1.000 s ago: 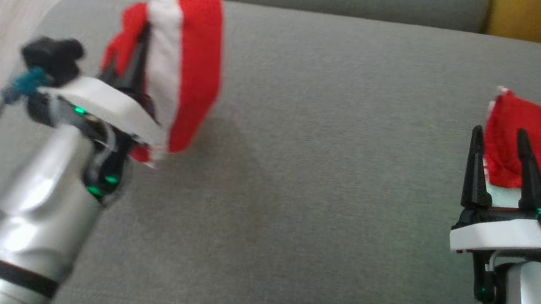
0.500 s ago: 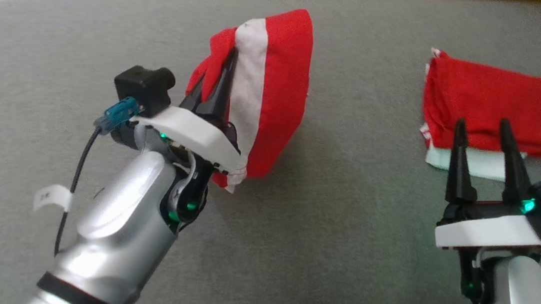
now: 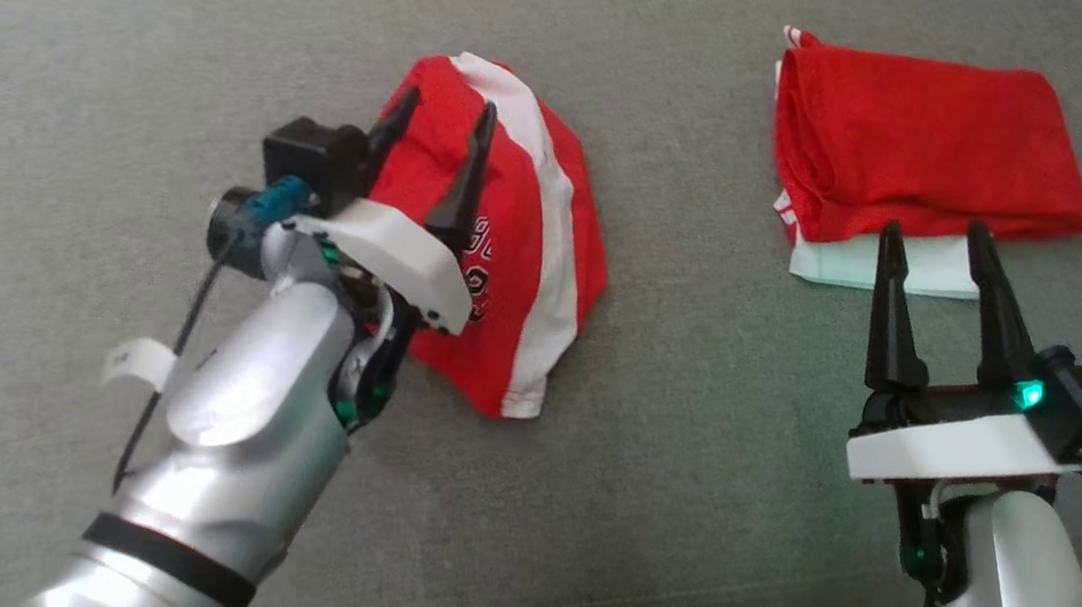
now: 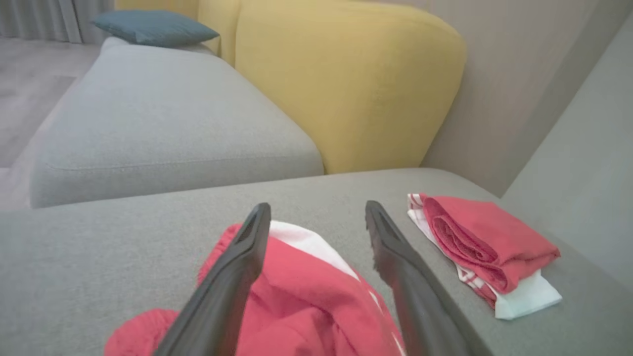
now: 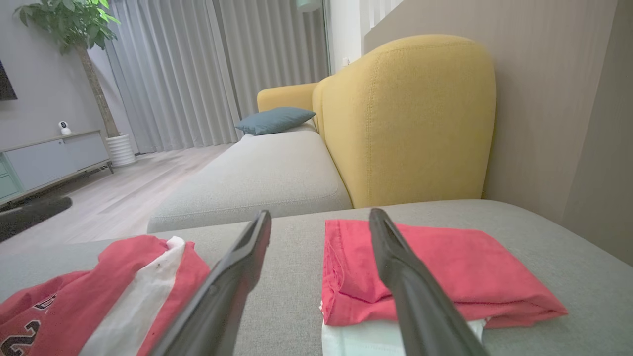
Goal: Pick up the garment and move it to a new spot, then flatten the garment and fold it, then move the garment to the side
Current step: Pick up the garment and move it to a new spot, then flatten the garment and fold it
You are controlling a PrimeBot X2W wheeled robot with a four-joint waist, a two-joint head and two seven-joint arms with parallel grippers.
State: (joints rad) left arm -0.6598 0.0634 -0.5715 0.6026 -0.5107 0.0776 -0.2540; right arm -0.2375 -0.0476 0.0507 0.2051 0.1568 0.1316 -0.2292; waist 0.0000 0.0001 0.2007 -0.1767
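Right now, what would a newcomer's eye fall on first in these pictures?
A crumpled red garment with a white stripe lies left of centre on the grey sofa seat, under the open left claw. A folded red stack lies to the right, just beyond the open right claw.

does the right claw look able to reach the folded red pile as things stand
Probably yes: the right claw is open, its tips at the near edge of the folded red pile, with nothing between them.
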